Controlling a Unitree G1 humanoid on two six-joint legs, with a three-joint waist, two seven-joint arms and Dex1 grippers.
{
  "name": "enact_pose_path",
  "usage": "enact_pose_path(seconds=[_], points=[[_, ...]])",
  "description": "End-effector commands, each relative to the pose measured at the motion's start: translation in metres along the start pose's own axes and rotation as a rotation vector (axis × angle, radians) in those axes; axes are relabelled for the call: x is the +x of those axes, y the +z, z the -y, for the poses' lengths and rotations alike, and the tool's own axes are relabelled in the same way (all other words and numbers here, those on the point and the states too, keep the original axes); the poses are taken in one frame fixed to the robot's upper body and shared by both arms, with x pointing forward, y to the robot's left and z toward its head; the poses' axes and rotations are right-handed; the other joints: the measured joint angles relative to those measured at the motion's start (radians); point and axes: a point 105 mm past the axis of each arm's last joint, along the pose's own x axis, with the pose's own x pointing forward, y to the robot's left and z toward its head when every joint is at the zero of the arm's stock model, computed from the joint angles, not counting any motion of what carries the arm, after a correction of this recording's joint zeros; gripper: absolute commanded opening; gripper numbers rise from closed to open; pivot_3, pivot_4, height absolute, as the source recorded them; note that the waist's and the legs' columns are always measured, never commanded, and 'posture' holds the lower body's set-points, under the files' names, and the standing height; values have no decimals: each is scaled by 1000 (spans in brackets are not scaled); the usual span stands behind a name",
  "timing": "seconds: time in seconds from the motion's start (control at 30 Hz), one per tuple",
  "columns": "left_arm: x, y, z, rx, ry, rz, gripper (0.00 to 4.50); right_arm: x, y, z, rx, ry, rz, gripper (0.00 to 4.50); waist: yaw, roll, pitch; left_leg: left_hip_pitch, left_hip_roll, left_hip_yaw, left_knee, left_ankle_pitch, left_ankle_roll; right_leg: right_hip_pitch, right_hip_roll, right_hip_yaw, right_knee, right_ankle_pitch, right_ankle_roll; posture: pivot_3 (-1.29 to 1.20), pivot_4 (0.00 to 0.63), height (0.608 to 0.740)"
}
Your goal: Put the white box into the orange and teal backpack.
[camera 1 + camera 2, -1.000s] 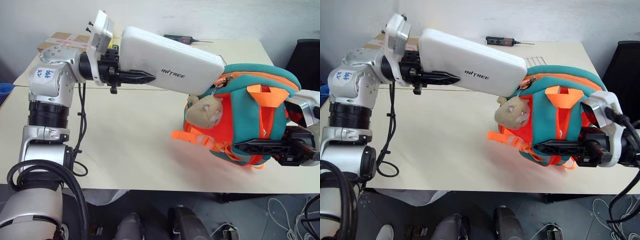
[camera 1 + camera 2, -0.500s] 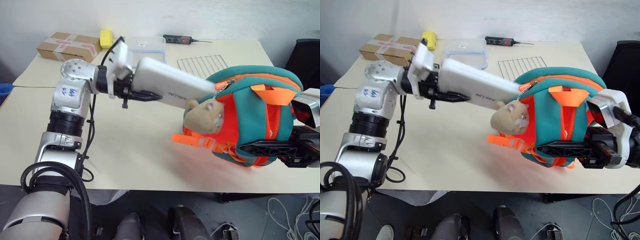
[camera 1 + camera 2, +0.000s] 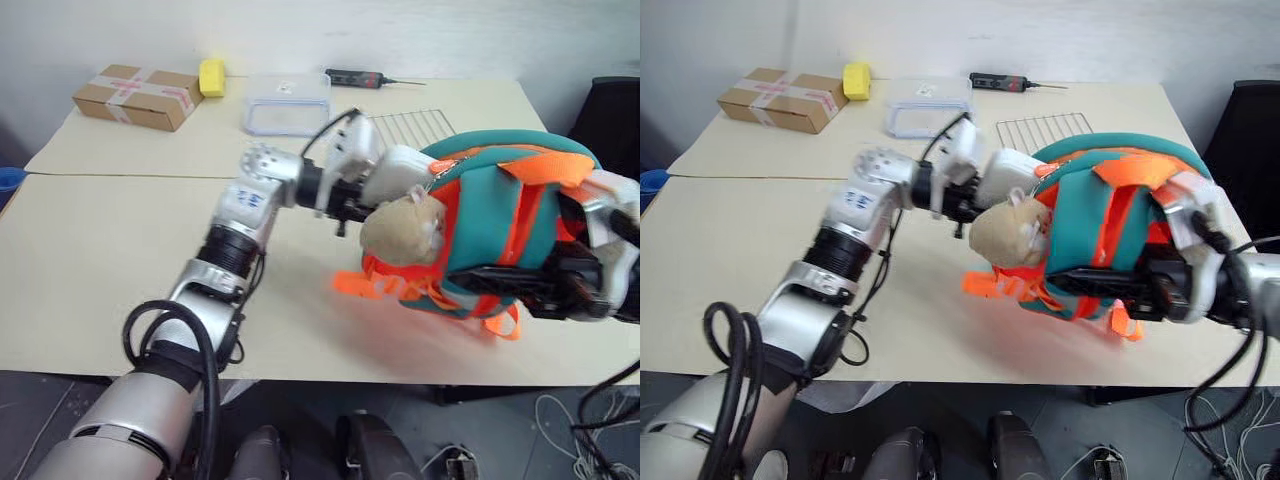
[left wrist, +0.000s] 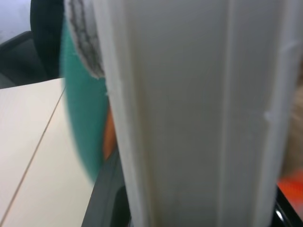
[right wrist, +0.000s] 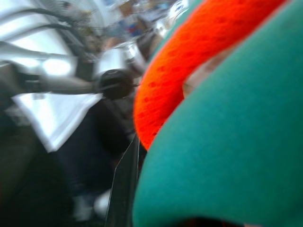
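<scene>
Left gripper clamped on white box, box mostly sunk into orange and teal backpack just ahead of it, right gripper closed on backpack's lower edge, above table

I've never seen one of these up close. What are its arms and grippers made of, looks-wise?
The left arm is a chain of rounded silver-grey segments with black ribbed rings at the joints, a small blue scribble on one segment, and thick black cables looping alongside. A white plate sits at its wrist. The right gripper has long black fingers below a white wrist block.
</scene>
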Motion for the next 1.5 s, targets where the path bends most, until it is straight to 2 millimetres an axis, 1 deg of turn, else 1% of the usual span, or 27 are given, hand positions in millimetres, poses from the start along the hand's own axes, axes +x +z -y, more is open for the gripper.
enact_pose_path(seconds=[0.03,0.07,0.13,0.17,0.23,0.33,0.4,0.43,0.53,0.6,0.67,0.73,0.77,0.87,0.9,0.97,1.07,1.13,1.2,1.23,1.37,1.43,1.5], points=[[14,8,-3,34,21,1,1400,3,2,3,-75,-48,5,24,-1,0,0,0,0,0,0,0,0,0,0,0,0,0,0,0,150,740],[13,8,-3,34,26,4,1400,4,0,3,-75,-52,7,24,-2,0,0,0,0,0,0,0,0,0,1,1,0,0,0,0,150,740],[5,10,-4,31,47,14,2110,4,-1,4,-86,-69,12,0,-2,0,0,1,0,0,-1,0,0,0,1,2,1,0,0,0,150,740],[-3,11,-4,17,52,22,2299,3,-1,5,-97,-89,21,0,-3,0,0,2,0,0,-1,0,0,0,1,2,2,0,0,0,150,740],[-24,12,0,-15,53,40,2922,3,-1,10,-98,-129,43,0,-9,0,0,2,0,0,-1,0,-1,0,1,3,3,0,0,0,150,740],[-51,13,13,-31,37,44,3805,5,-3,10,-100,-136,49,0,-18,0,0,3,1,0,-1,1,-1,-1,2,3,5,0,0,0,150,740],[-71,18,27,-55,2,56,4383,7,-5,9,-98,-142,51,0,-22,0,0,3,2,-1,-1,1,-2,-1,2,3,5,0,0,0,150,740],[-81,21,33,-67,-10,61,4461,8,-6,9,-98,-143,50,0,-22,0,0,3,2,-1,-1,1,-2,-1,2,3,5,0,0,0,150,740],[-109,35,46,-111,-28,69,4461,7,-9,7,-99,-148,44,0,-22,0,0,3,2,-2,0,1,-2,0,2,2,5,0,0,0,150,740],[-121,53,51,-117,-37,96,4461,6,-9,7,-94,-155,46,0,-22,0,0,2,2,-2,1,1,-2,0,1,2,5,0,0,0,150,740],[-121,67,51,-95,-29,124,4461,6,-9,6,-91,-157,47,0,-16,0,0,2,1,-3,1,1,-2,0,1,2,5,0,0,0,150,740],[-116,79,50,-78,-33,153,4461,6,-9,6,-89,-156,46,0,-7,0,0,2,1,-3,1,1,-2,1,1,1,4,0,0,0,150,740],[-111,82,49,-71,-31,156,4461,6,-9,5,-89,-156,45,0,-4,0,0,2,0,-3,2,1,-1,1,1,1,4,0,0,0,150,740],[-80,66,52,7,-49,70,4461,8,-8,3,-81,-149,48,0,1,0,0,3,0,-3,2,1,-1,2,0,1,3,0,0,0,150,740],[-74,62,53,11,-56,59,4461,8,-8,3,-79,-148,50,0,1,0,0,3,0,-3,2,1,-1,2,0,1,3,0,0,0,150,740],[-66,55,54,13,-66,43,4461,8,-7,2,-76,-149,52,0,0,0,0,3,0,-3,1,1,-1,2,0,1,3,0,0,0,150,740],[-59,45,56,41,-77,-7,4461,9,-8,1,-75,-150,54,0,-7,0,0,3,0,-3,1,1,-1,2,2,2,4,0,0,0,150,740],[-51,39,51,50,-58,-18,4461,10,-6,1,-73,-149,66,0,-7,0,0,4,0,-4,0,1,-2,2,2,2,4,0,0,0,150,740],[-46,37,42,46,-15,-18,4093,10,-5,1,-71,-150,79,0,-2,0,0,3,0,-4,1,1,-2,2,2,2,4,0,0,0,150,740],[-46,36,42,49,-12,-21,3915,10,-5,1,-70,-152,81,0,0,0,0,3,0,-5,1,1,-2,2,2,2,3,0,0,0,150,740],[-48,31,40,61,-6,-45,2708,10,-4,1,-70,-158,91,0,0,0,0,3,0,-5,1,1,-1,2,2,2,3,0,0,0,150,740],[-50,31,39,57,2,-44,1981,10,-3,1,-68,-160,98,0,0,0,0,3,0,-5,1,1,-1,2,2,2,3,0,0,0,150,740],[-52,31,37,61,8,-39,1548,9,-2,2,-67,-162,103,0,0,0,0,3,0,-5,1,1,-1,2,2,2,3,0,0,0,150,740]])
